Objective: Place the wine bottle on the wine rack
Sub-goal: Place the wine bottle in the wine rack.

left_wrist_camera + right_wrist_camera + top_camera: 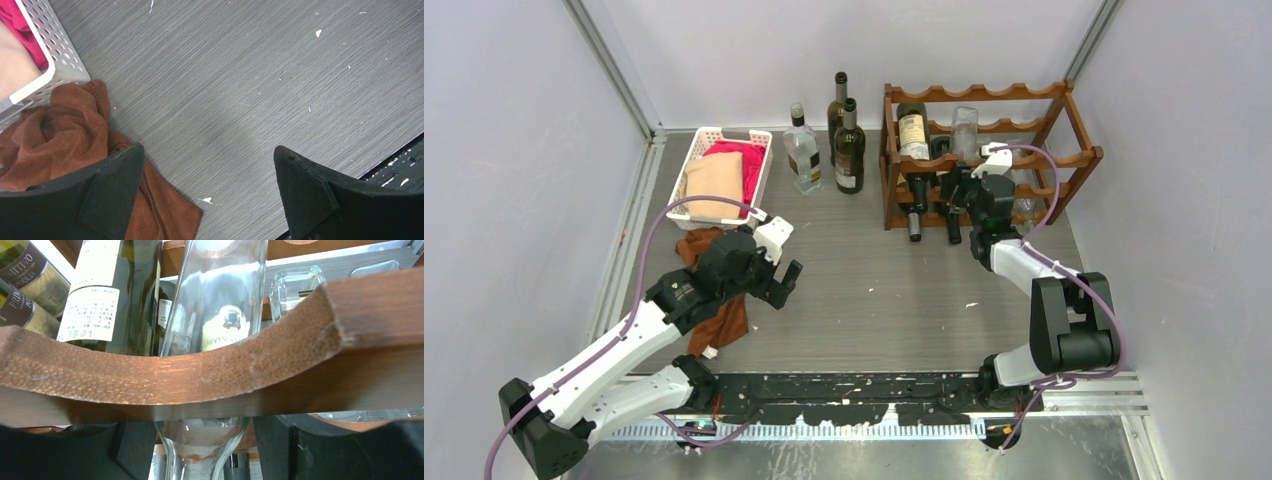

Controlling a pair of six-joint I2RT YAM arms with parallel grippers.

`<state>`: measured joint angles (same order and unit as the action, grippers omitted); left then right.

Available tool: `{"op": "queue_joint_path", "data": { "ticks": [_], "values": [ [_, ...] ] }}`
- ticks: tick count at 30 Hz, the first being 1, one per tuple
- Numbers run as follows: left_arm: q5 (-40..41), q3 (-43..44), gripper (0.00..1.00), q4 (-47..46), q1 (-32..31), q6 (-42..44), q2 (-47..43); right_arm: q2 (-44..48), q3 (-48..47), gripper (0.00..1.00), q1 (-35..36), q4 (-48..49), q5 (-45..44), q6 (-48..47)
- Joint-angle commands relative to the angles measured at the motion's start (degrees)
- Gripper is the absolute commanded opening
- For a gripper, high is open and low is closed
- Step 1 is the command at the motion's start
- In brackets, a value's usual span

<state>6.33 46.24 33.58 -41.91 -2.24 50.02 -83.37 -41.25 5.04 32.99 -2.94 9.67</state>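
At the far right of the grey table stands the wine rack, reddish-brown, its scalloped rails running left to right in tiers. The right arm reaches from the near right edge to the rack's front. The left arm stretches over the near left part of the table.

At the far left sits a white slotted basket with pink and tan cloth in it. A brown cloth lies crumpled on the table just near of it, partly under the left arm. Three bottles stand upright between basket and rack.

On an upper tier of the rack a clear wine bottle lies beneath the top front rail, its neck pointing near. A dark labelled bottle lies just left of it, and other dark bottles rest on the lower tiers.

The right gripper sits below that rail, its jaws part-way apart, one finger against each side of the clear bottle's shoulder, gripping it. The left gripper hangs over bare table with its jaws spread wide, holding nothing, one finger above the cloth's edge.
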Motion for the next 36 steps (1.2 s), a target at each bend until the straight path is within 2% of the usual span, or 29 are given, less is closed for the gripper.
{"op": "queue_joint_path", "data": {
  "ticks": [1,5,9,19,27,36],
  "values": [
    [-0.7,0.3,1.00,-1.0,0.3,1.1,-0.1,3.6,-2.2,0.32,-0.8,11.3,-2.7,-3.2],
    [-0.8,0.3,1.00,-1.0,0.3,1.1,0.0,3.8,-2.3,0.26,-0.8,11.7,0.2,-4.2],
    [-0.9,0.3,1.00,-1.1,0.3,1.1,0.1,3.7,-2.9,0.26,-0.8,9.2,5.1,-5.3],
    [-1.1,0.3,1.00,-1.0,0.3,1.1,0.5,1.1,-6.0,0.48,-1.4,5.9,5.5,-7.3],
    [-1.1,0.3,1.00,-1.0,0.3,1.1,0.8,-1.6,-8.5,0.51,-1.9,4.7,7.6,-7.7],
    [-1.1,0.3,1.00,-0.9,0.3,1.1,0.8,-4.2,-8.2,0.66,-2.5,6.6,9.4,-8.7]
  ]
}}
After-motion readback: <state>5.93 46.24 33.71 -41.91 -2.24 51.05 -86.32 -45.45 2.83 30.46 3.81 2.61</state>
